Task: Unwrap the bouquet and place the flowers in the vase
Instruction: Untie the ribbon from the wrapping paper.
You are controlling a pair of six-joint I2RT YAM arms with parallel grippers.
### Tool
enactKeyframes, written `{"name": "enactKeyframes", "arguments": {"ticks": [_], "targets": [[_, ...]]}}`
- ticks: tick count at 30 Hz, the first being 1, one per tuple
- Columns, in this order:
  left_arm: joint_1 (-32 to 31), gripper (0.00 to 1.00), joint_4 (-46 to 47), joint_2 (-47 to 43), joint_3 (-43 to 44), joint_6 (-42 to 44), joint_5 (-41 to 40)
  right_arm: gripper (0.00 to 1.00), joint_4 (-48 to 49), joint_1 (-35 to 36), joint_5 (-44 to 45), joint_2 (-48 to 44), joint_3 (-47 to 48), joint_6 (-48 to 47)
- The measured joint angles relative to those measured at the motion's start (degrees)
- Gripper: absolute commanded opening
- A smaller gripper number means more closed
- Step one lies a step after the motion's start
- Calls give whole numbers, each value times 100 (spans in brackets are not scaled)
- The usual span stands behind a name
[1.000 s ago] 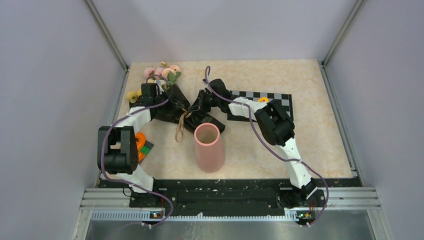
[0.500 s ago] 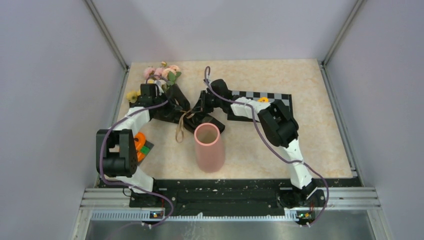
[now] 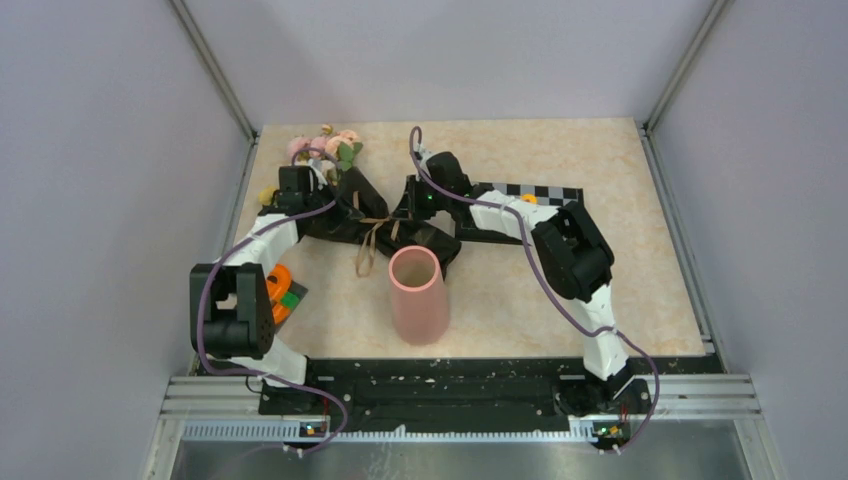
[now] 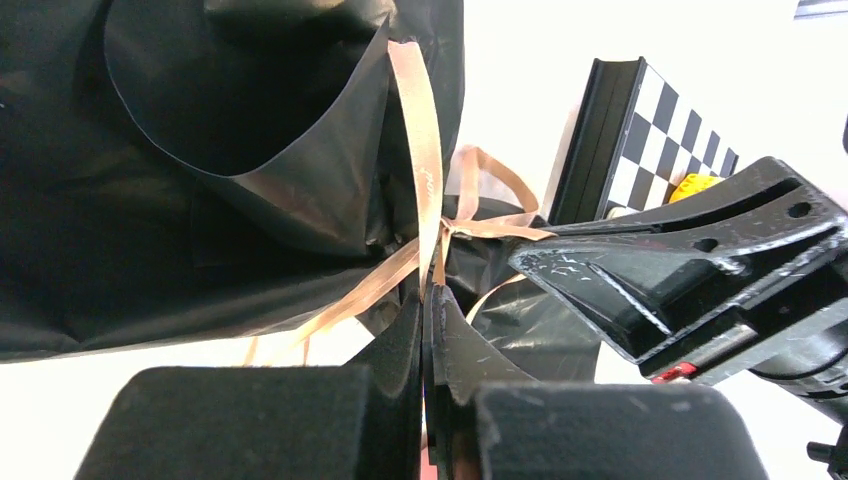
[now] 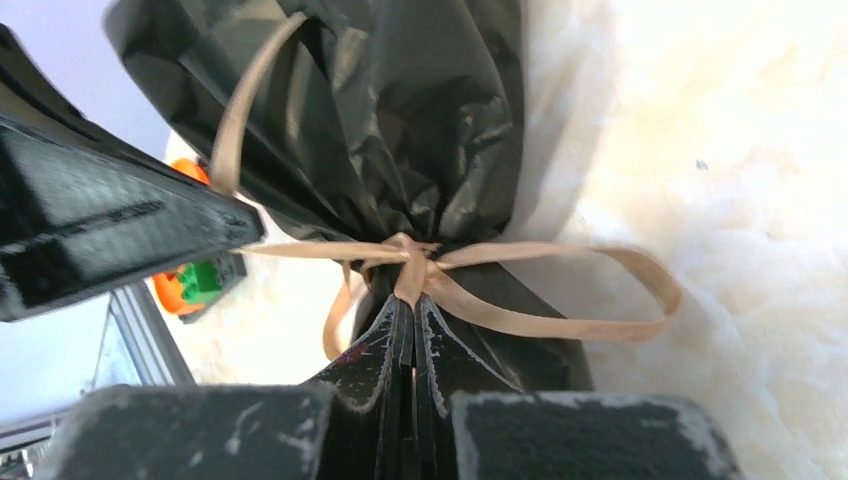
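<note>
The bouquet (image 3: 345, 205) lies at the back left of the table, its black wrapping (image 4: 200, 200) tied with a tan ribbon (image 4: 420, 150). Pink and peach flowers (image 3: 325, 148) stick out at the far end. My left gripper (image 4: 428, 292) is shut on a ribbon strand just below the knot. From the other side my right gripper (image 5: 408, 300) is shut on the ribbon at the knot (image 5: 410, 262), with a loop (image 5: 560, 325) trailing right. In the top view the left gripper (image 3: 368, 216) and right gripper (image 3: 400, 212) meet at the bouquet's waist. The pink vase (image 3: 415, 300) stands upright in front of them.
A checkerboard plate (image 3: 530, 195) with a small yellow piece (image 3: 527, 199) lies right of the bouquet. Orange and green blocks (image 3: 283, 290) sit by the left arm's base. Grey enclosure walls close in on the left, right and back.
Both grippers stayed shut while the right wrist drew back and up and the left wrist shifted slightly left. The bouquet and its ribbon tails moved a little toward the back.
</note>
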Motion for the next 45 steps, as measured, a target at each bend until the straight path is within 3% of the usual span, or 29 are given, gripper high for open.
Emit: {"name": "enactKeyframes", "arguments": {"ticks": [25,45], "targets": [[24,0,70,-413,-564,-212,-103,0,-549,0,518,-804,-481,-1504],[577,0,-2,-1307,-957,-302,-649,0,-901,-57,1091,-1305,-911,-1727]]}}
